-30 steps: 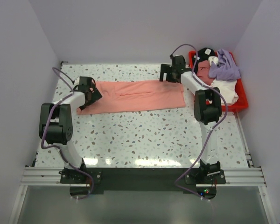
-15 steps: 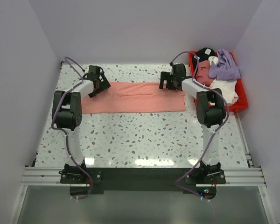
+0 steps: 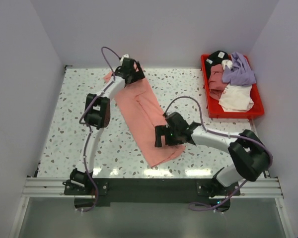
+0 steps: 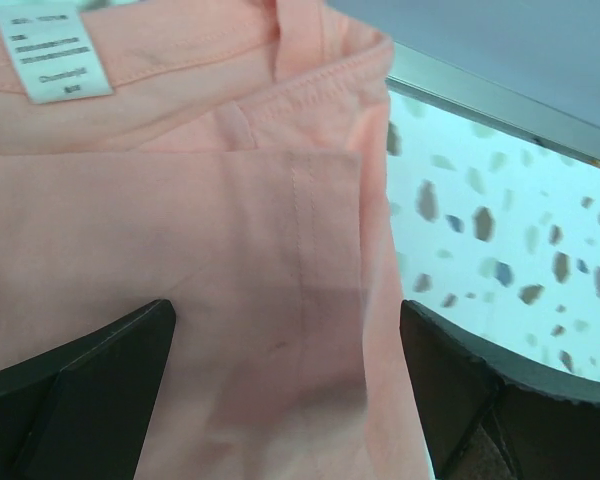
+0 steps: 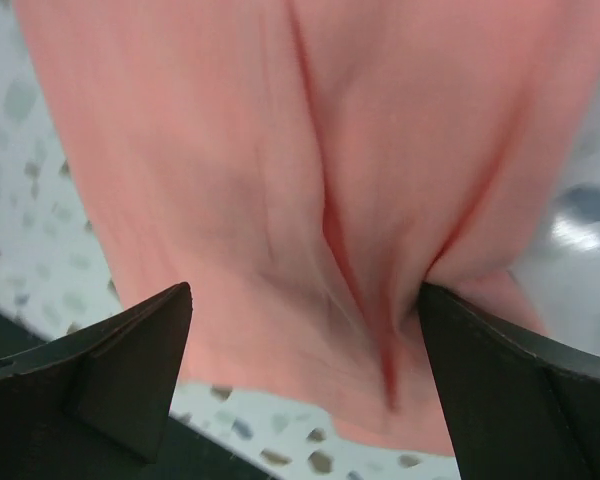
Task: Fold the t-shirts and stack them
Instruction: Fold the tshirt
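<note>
Salmon t-shirt [image 3: 144,111], one, is lying diagonally on the table [image 3: 69,124]; left claw [image 3: 130,73] and right claw [image 3: 161,139] are both spreading wide over its ends. Four other t-shirts [image 3: 237,74] are filling one red bin [image 3: 259,108].

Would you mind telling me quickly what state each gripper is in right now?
Left gripper: open, over the collar end of the coral t-shirt.
Right gripper: open, straddling the same t-shirt.

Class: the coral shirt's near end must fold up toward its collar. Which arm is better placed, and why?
Probably right: the right pincer, open, straddles the coral shirt at its near end; the left pincer, also open, is over the far collar end.
</note>
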Controlling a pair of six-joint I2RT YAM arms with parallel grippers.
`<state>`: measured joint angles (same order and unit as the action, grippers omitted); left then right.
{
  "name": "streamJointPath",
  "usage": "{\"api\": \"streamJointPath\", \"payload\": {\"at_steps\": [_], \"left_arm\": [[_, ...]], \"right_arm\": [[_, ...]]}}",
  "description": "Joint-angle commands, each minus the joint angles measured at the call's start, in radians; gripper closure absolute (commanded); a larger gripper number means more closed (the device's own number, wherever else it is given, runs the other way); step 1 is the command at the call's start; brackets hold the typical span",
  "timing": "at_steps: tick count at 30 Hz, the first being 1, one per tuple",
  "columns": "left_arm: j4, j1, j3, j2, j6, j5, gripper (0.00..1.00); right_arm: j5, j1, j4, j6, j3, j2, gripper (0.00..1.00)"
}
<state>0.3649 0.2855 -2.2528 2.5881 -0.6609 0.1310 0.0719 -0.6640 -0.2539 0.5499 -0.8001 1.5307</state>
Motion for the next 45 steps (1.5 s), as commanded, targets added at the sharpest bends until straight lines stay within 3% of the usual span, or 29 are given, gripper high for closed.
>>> {"api": "streamJointPath", "payload": {"at_steps": [1, 6, 13, 18, 24, 31, 34, 40, 43, 44, 45], "left_arm": [[0.03, 0.053, -0.03, 0.078, -0.023, -0.172, 0.0], [-0.003, 0.078, -0.042, 0.089, -0.035, -0.163, 0.0], [-0.027, 0.081, -0.044, 0.11, -0.04, -0.208, 0.0], [-0.139, 0.087, -0.056, 0.145, -0.074, -0.255, 0.0], [-0.192, 0.09, -0.105, 0.198, -0.141, -0.349, 0.0], [-0.147, 0.096, -0.093, -0.009, -0.086, -0.292, 0.0], [-0.129, 0.096, -0.042, -0.21, -0.049, -0.272, 0.0], [-0.057, 0.119, 0.292, -0.61, 0.05, -0.208, 0.0], [-0.044, 0.133, 0.603, -0.856, 0.041, -0.14, 0.0], [-0.097, 0.138, 0.801, -0.925, 0.038, -0.134, 0.0], [-0.121, 0.155, 0.897, -0.989, 0.017, -0.084, 0.0]], "right_arm": [[0.09, -0.149, -0.03, 0.125, 0.075, -0.069, 0.01], [0.126, -0.333, -0.005, 0.091, 0.05, -0.073, 0.01], [0.111, -0.367, 0.015, 0.084, 0.042, -0.099, 0.01], [0.126, -0.385, 0.012, 0.078, 0.036, -0.124, 0.01], [-0.023, -0.387, -0.088, 0.055, -0.004, -0.228, 0.01], [-0.174, -0.384, -0.16, 0.053, -0.033, -0.32, 0.01], [-0.225, -0.385, -0.197, 0.051, -0.04, -0.352, 0.01], [-0.299, -0.385, -0.239, 0.09, 0.004, -0.435, 0.01], [-0.304, -0.384, -0.24, 0.097, 0.036, -0.483, 0.01], [-0.301, -0.382, -0.242, 0.087, 0.048, -0.498, 0.01], [-0.29, -0.382, -0.239, 0.076, 0.055, -0.504, 0.01]]}}
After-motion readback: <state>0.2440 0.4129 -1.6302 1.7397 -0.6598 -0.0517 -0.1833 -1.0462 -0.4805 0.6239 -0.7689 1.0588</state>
